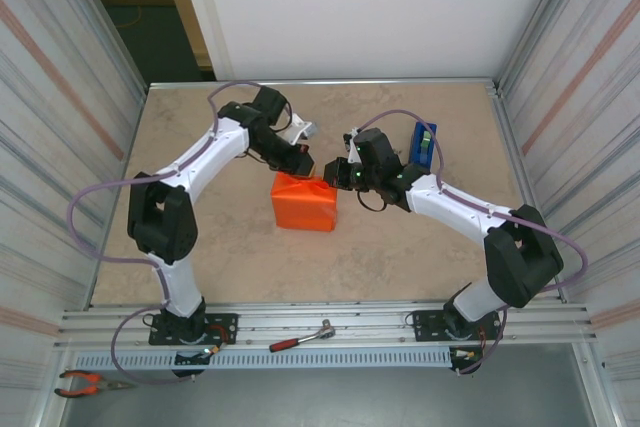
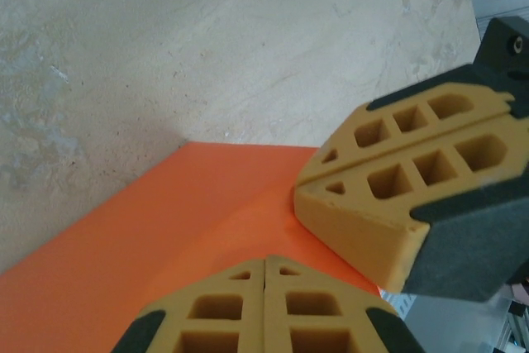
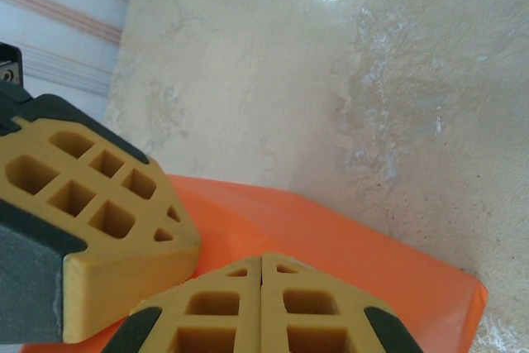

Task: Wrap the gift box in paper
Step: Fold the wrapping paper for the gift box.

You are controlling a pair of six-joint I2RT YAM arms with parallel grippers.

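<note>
Two closed grippers meet over the paper (image 1: 303,207).
The left gripper (image 2: 264,264) and right gripper (image 3: 262,260) each press their jaws fully together, gripping the paper, tips just beside one another. Folded into an orange box shape, the paper lies directly beneath both sets of jaws, on the table (image 1: 420,242).

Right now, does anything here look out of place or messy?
Nothing looks spilled or broken. A red-handled ratchet lies loose on the near metal rail, and orange-handled pliers sit at the near-left corner. Both look like stray tools, not part of the wrapping.
</note>
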